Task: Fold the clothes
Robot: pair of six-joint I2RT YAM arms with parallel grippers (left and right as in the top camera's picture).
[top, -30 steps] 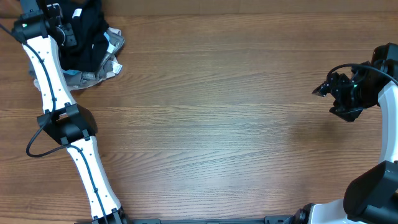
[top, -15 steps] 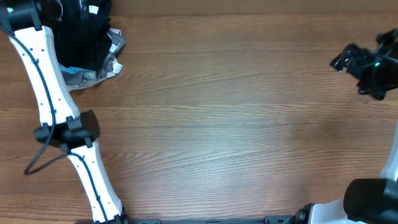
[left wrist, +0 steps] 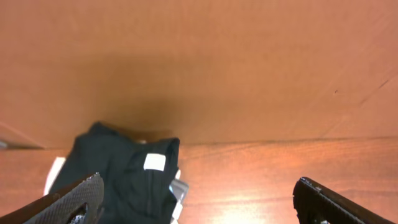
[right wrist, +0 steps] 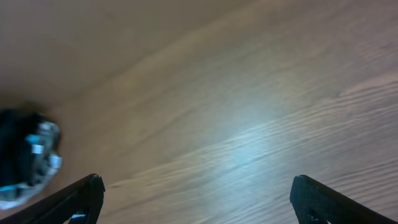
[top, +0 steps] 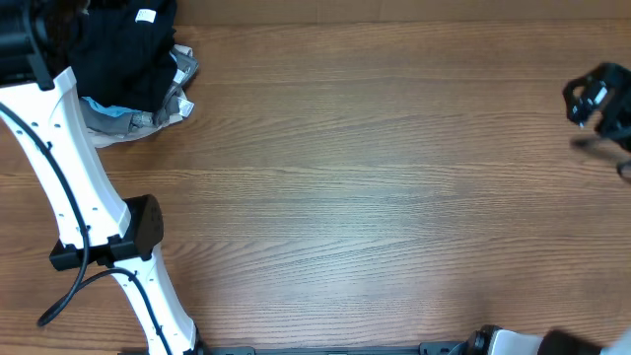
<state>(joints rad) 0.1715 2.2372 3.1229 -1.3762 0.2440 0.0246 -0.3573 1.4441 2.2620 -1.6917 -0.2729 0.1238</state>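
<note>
The clothes lie in a heap at the table's far left corner. A black garment [top: 123, 54] with a white label [top: 146, 15] rests on top of grey and white pieces [top: 138, 113]. In the left wrist view the black garment [left wrist: 118, 180] sits low on the left, partly behind one finger [left wrist: 74, 202]. My left gripper [left wrist: 199, 208] hangs open above and beside the heap, holding nothing. My right gripper [right wrist: 199, 202] is open and empty over bare wood at the far right, its head [top: 599, 99] at the overhead view's edge. The heap [right wrist: 25, 162] shows blurred and far off.
The wooden table [top: 375, 197] stretches between the two arms. My left arm's white links [top: 74, 177] run from the front edge up to the heap. A brown wall [left wrist: 205, 62] stands right behind the clothes.
My left gripper opened, let go of the black garment and drew back toward the far left corner. My right gripper opened wider and swung out to the right edge.
</note>
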